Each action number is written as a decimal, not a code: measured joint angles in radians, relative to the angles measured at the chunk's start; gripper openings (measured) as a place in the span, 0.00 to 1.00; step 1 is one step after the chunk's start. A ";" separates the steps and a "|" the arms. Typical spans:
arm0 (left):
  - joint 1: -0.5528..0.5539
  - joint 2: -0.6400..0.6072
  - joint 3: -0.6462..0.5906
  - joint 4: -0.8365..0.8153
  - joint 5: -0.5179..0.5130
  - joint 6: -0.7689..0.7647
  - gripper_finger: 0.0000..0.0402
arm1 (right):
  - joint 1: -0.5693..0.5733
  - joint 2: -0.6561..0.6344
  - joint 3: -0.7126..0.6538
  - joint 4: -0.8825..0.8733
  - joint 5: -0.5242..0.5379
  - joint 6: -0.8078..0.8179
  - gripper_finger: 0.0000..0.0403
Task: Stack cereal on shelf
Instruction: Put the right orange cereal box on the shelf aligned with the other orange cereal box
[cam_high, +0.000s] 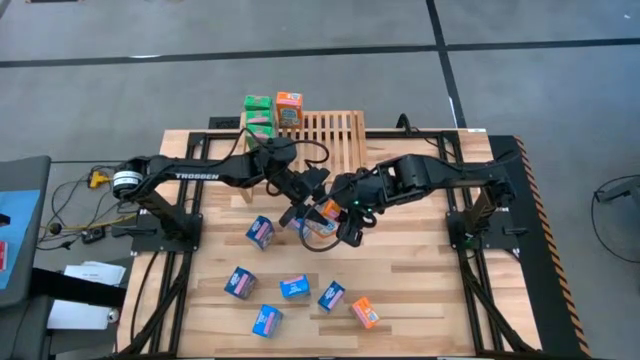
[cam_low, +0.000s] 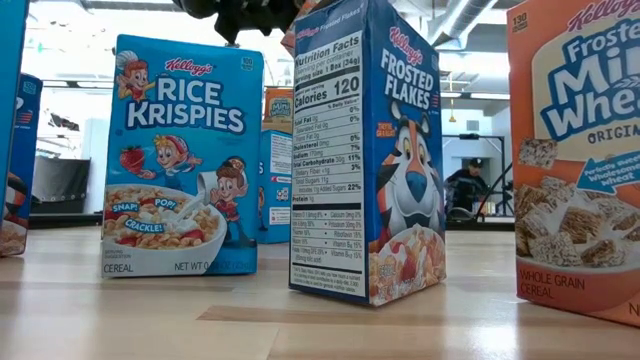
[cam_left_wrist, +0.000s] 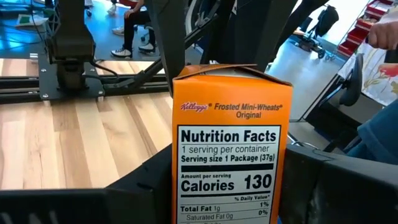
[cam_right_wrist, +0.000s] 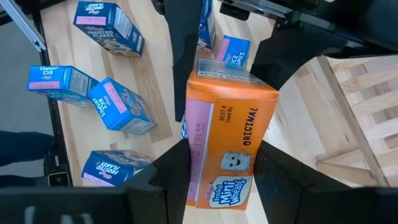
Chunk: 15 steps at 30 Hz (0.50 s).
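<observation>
Right tool (cam_right_wrist: 214, 165) grips orange cereal box (cam_right_wrist: 229, 143); shelf (cam_high: 330, 135) holds four boxes

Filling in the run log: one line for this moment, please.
right gripper: shut on orange cereal box | left gripper: jaws at same box | shelf: four boxes

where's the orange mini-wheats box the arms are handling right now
In the high view the orange Mini-Wheats box is mid-table, just in front of the shelf, gripped by the right hand, with the left hand beside it.
</observation>
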 joint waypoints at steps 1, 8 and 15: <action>0.000 0.000 0.000 0.000 0.001 0.000 0.44 | 0.000 0.000 0.000 0.002 -0.003 -0.001 0.46; 0.005 -0.008 0.000 -0.006 -0.009 -0.020 0.44 | 0.000 -0.010 0.000 0.013 0.000 -0.001 0.56; 0.028 -0.025 -0.001 0.004 -0.025 -0.051 0.37 | 0.017 -0.084 0.002 0.016 0.098 0.063 0.67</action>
